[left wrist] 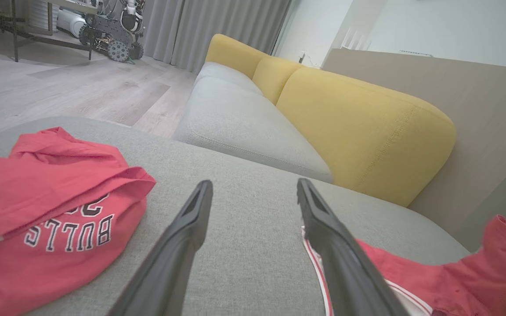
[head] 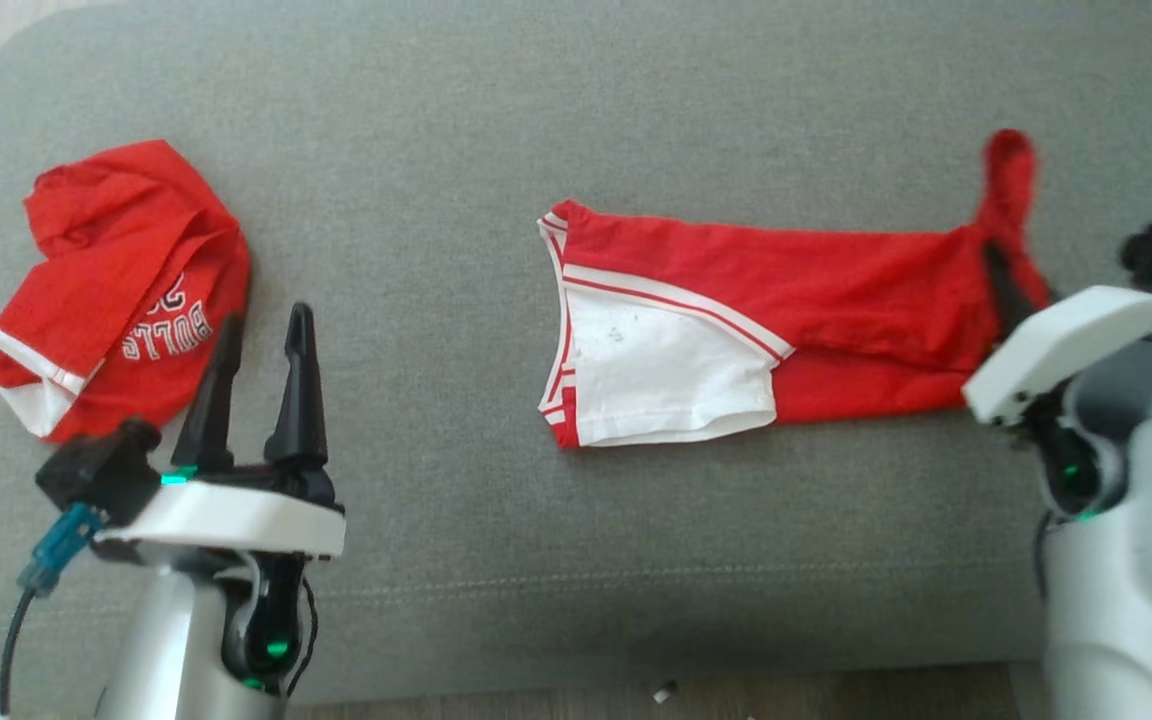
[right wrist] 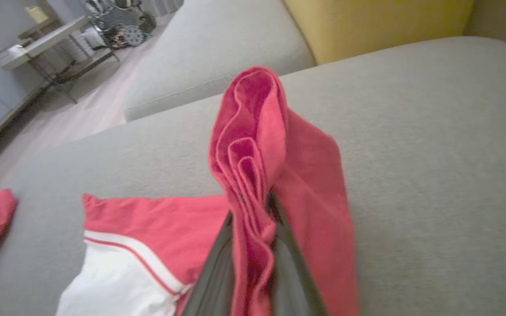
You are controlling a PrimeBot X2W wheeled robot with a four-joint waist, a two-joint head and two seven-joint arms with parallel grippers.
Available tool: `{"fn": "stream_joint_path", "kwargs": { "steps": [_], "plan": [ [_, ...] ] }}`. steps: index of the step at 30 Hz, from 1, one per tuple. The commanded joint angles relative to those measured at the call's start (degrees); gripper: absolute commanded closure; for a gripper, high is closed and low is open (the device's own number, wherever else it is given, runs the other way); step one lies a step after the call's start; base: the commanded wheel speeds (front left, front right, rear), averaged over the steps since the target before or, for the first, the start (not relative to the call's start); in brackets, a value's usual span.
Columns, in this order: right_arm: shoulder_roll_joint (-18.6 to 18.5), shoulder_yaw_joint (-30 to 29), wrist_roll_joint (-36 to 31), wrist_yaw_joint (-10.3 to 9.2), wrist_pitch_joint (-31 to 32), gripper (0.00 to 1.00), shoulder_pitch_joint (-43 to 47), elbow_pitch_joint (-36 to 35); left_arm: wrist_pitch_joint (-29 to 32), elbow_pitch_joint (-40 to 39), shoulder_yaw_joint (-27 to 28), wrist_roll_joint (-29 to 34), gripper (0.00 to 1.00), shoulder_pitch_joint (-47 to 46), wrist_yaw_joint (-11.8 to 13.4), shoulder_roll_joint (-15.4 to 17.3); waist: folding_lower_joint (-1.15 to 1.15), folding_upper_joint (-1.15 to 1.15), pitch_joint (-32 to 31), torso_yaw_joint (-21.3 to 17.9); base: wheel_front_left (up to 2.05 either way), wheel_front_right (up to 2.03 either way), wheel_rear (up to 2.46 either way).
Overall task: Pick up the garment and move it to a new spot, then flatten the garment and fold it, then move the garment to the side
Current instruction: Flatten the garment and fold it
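While your right claw is clamped on the layered red right-hand end of the garment, the rest of the cloth lies stretched along the cushion, well to the right of the Bulls top. Your left claw stands wide and empty just beside the Bulls top, on its right, apart from the garment. Treat the garment as light, thin and limp. It will likely sag, drag on the cushion's weave and slip through a loose pinch. A hem or corner looks like the best hold, so take the white-trimmed end, the one nearest the Bulls top, with your left claw and draw both ends taut.
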Motion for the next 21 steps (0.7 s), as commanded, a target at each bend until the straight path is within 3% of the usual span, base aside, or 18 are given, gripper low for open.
{"fn": "stream_joint_path", "kwargs": {
  "steps": [1,11,21],
  "plan": [
    [0.68,2.42,1.31,0.36,0.51,1.0,-0.52,-3.3,-0.44,-1.76,2.08,-0.45,0.0,-0.74,-0.35,0.57,0.0,0.0,-0.4,0.04,0.0,0.0,0.0],
    [1.67,13.97,14.49,0.36,3.34,1.0,2.3,-9.54,-0.44,-1.6,2.56,-1.18,0.0,0.19,-0.35,0.57,0.0,0.0,-0.84,0.68,0.0,0.0,0.0],
    [1.69,21.69,22.02,0.36,-3.16,1.0,-0.46,-1.88,-0.44,-0.65,1.51,-1.95,0.0,-0.57,-0.28,0.57,0.0,0.0,0.57,2.71,0.0,0.0,0.0]
  ]
}}
